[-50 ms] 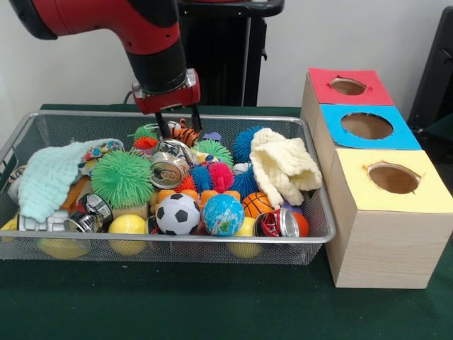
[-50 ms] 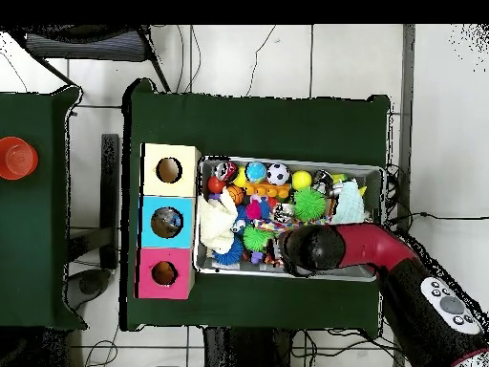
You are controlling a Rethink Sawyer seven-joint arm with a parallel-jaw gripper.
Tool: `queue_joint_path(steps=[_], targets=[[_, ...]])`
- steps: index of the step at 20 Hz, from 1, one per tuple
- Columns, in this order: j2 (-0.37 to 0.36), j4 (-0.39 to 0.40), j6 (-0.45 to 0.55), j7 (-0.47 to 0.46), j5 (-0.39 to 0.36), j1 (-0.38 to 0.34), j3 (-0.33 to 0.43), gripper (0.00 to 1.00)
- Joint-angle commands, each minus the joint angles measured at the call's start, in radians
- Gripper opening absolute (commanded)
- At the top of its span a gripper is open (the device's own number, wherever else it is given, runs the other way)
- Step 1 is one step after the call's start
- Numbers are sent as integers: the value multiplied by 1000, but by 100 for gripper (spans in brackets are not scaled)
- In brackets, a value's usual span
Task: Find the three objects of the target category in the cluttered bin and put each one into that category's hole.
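tool (image 1: pixel 178 122) open over tiger toy (image 1: pixel 185 132) | bin (image 1: pixel 311 185) | no legible writing

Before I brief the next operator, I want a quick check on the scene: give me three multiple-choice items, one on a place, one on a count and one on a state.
1. The cream knitted cloth lies:
A. at the end of the bin beside the boxes
B. at the end away from the boxes
C. outside it

2. Boxes with a hole on top:
A. two
B. three
C. four

3. The red can is:
A. upright
B. lying on its side
C. standing on a box

Key:
1 A: the cloth drapes by the wall next to the boxes.
2 B: there is a red box, a blue box and a yellow box.
3 B: the can's top faces the front camera.
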Motion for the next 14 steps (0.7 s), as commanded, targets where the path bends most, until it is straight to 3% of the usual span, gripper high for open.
queue_joint_path(steps=[1, 7, 14], targets=[[-6, -19, 106, -6, -55, 103, -83, 100], [45, -78, 114, 16, -89, 194, -172, 100], [25, -65, 55, 69, -85, 257, -232, 100]])
